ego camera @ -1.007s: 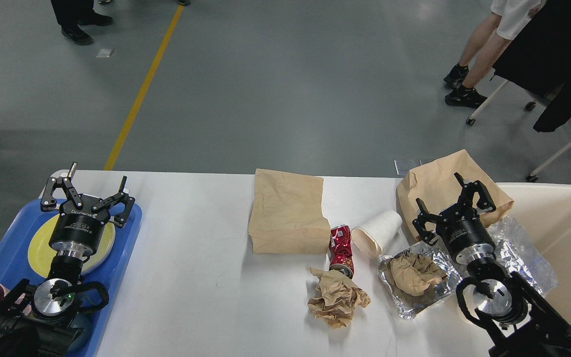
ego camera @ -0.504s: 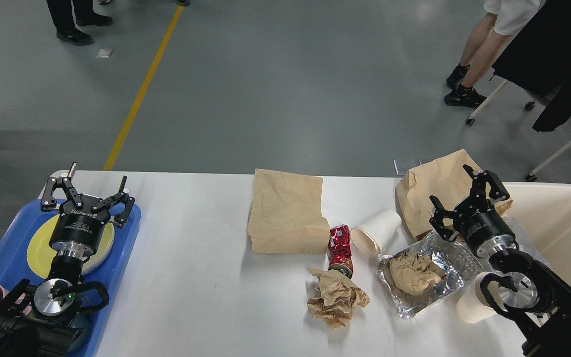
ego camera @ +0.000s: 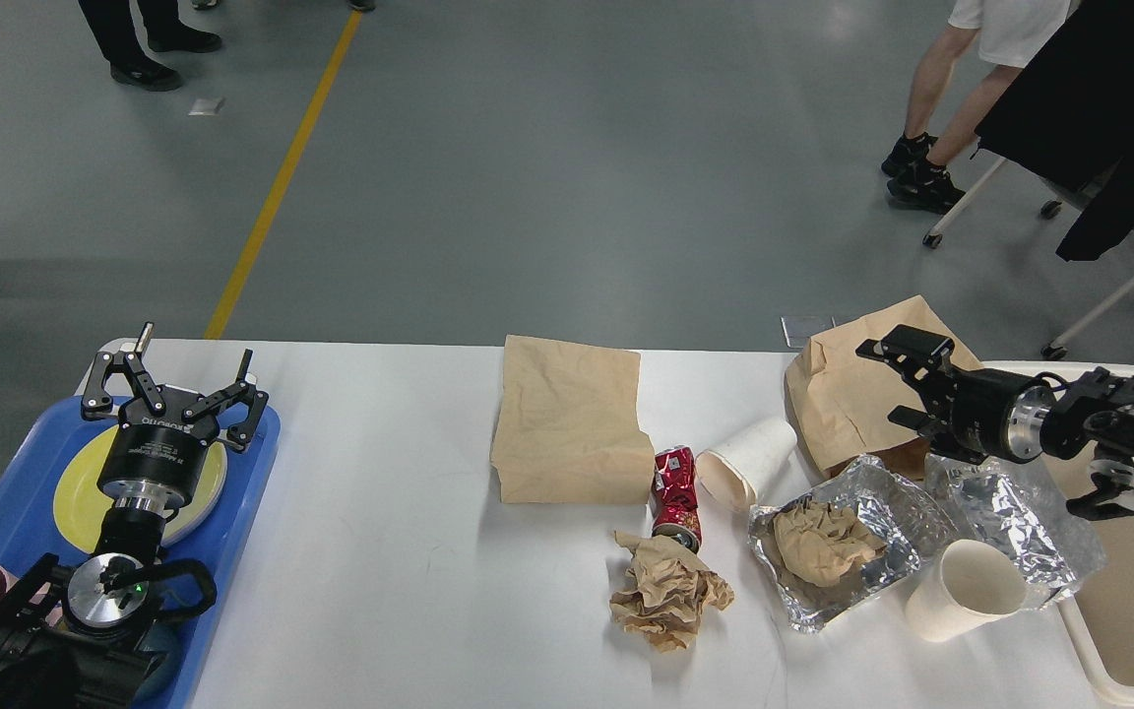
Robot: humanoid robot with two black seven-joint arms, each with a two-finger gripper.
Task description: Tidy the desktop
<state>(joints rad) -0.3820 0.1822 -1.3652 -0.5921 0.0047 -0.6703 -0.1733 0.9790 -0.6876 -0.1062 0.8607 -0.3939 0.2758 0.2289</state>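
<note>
Swung out to the right, the right arm now lies nearly level over the bin, uncovering an upright cup beside the foil tray. Its gripper points left at the far bag, fingers parted, holding nothing. Sweeping back low, I judge, could topple that cup or drag the loose foil. The left gripper hovers spread and empty above the plate on the blue tray. Rubbish crowds the desktop's right half.
</note>
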